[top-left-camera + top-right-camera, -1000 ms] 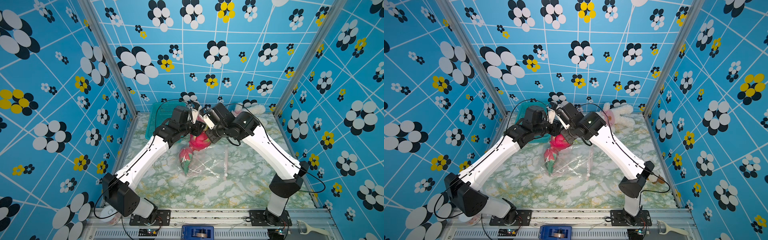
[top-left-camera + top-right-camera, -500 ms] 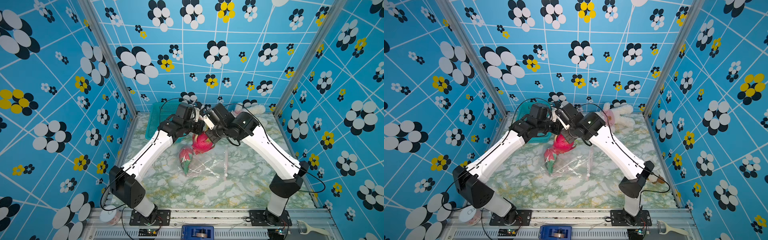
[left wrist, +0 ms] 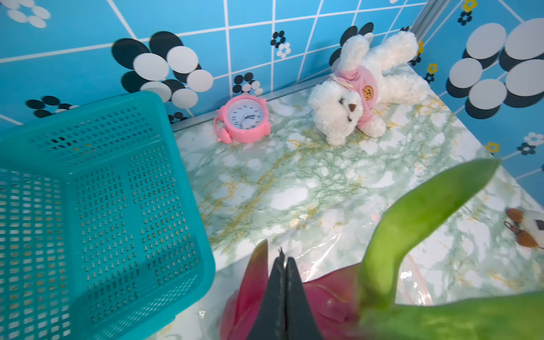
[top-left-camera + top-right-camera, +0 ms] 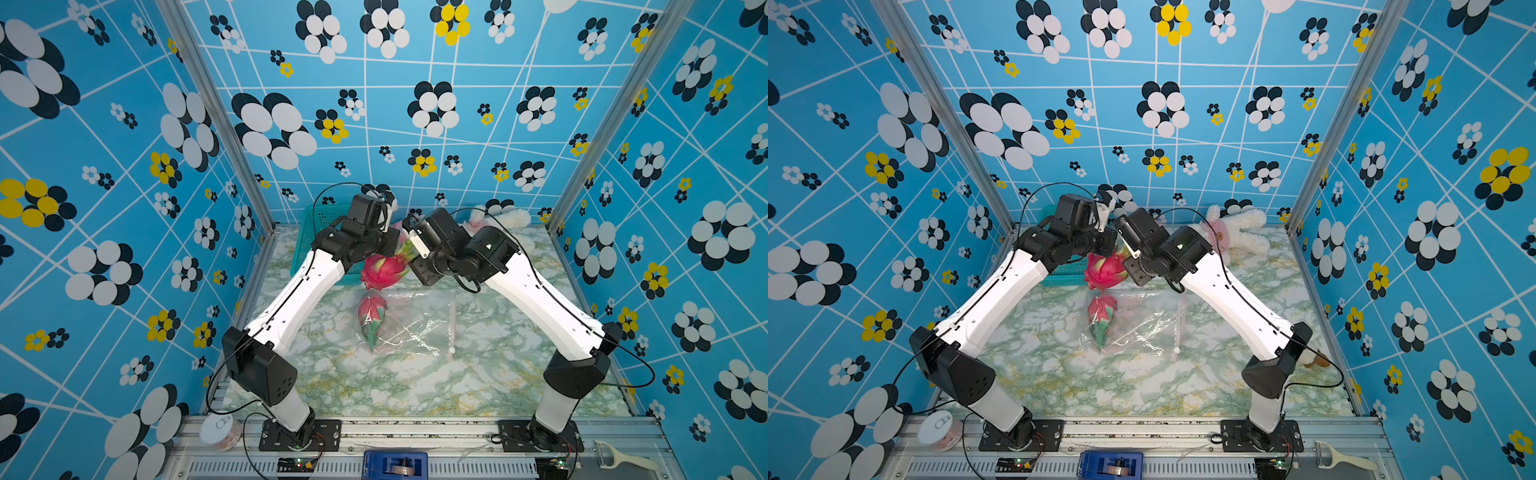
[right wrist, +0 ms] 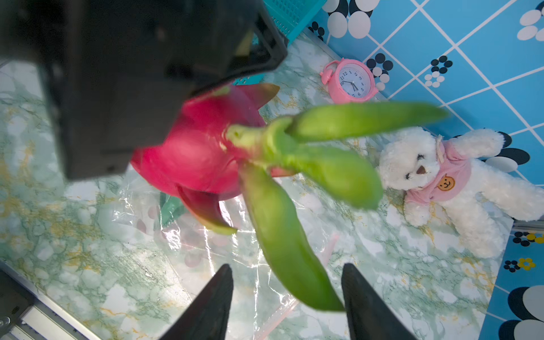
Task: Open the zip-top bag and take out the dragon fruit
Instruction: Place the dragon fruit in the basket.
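We see the dragon fruit (image 4: 380, 270) out of the bag and hanging in the air between the two arms, above the far edge of the bag (image 4: 415, 328). In both top views it is near the front corner of the teal basket (image 4: 316, 224).

The left gripper (image 3: 283, 259) is pinched tight. In the left wrist view its two black fingers (image 3: 297, 294) lie pressed together beside one of the fruit's dark pink scales, and the fruit's red body (image 3: 323, 300) sits right against them. This grip is what carries the fruit.

The right gripper (image 5: 287, 266) stands wide. One long green leaf of the fruit (image 5: 200, 159) runs down between its fingers (image 5: 217, 294). We cannot tell whether the leaf brushes either finger.

The bag lies flat and crinkled on the marble-patterned table (image 4: 374, 386), with its pale pink zip strip (image 4: 452, 320) along the side towards the right arm. A second dragon fruit (image 4: 371, 313) lies under the clear plastic at the opposite end, red body towards the back and green tip towards the front.

Against the back wall a pink alarm clock (image 3: 245, 119) lies beside the basket (image 3: 88, 103). A white plush toy in a pink top (image 3: 353, 97) lies on the table near the back right corner.
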`<state>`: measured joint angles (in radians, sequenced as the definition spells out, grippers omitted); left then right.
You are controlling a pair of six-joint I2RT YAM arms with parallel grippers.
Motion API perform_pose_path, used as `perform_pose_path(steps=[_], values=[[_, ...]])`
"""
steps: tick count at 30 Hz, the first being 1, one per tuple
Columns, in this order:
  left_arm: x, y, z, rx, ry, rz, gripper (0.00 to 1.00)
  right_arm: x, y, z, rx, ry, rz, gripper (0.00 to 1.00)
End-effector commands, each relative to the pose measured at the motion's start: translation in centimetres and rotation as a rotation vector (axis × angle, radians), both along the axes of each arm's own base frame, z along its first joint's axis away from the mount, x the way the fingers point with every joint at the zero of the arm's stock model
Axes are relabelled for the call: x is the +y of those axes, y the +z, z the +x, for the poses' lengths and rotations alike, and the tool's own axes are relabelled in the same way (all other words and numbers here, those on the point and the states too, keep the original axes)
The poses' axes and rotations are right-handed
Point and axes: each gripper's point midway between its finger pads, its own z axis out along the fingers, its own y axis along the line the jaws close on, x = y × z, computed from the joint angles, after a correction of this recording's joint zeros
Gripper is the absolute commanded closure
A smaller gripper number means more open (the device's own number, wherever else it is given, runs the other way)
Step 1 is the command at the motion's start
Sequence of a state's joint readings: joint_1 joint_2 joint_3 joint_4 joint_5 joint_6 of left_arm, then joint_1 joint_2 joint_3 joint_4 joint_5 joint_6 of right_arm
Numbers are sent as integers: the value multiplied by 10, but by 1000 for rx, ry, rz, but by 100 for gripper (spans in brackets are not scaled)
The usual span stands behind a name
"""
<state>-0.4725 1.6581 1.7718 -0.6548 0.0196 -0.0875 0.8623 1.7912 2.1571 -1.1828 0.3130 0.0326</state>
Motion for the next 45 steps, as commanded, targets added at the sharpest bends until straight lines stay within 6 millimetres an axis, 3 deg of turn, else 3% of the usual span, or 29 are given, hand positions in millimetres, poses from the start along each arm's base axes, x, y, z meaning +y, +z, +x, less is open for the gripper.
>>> perform_pose_path(steps=[1, 6, 13, 18, 29, 36, 37, 39, 45], values=[[49, 6, 37, -58, 138, 85, 100, -18, 7, -4, -15, -51, 19, 37], [88, -3, 71, -51, 229, 66, 100, -39, 5, -9, -13, -115, 40, 32], [117, -2, 101, -66, 302, 57, 100, -75, -7, -17, 41, -211, 98, 32], [138, -20, 121, -32, 350, 39, 100, -97, -17, -25, 84, -271, 191, 32], [154, -71, 143, 51, 386, 69, 100, -151, -36, -37, 152, -465, 454, 33], [164, -108, 155, 117, 423, 58, 100, -156, -52, -41, 211, -498, 480, 33], [165, -111, 156, 124, 428, 58, 98, -155, -55, -42, 222, -499, 484, 33], [166, -115, 157, 135, 436, 45, 80, -153, -60, -44, 242, -500, 496, 33], [169, -112, 156, 147, 452, -16, 53, -145, -79, -46, 325, -510, 520, 33]])
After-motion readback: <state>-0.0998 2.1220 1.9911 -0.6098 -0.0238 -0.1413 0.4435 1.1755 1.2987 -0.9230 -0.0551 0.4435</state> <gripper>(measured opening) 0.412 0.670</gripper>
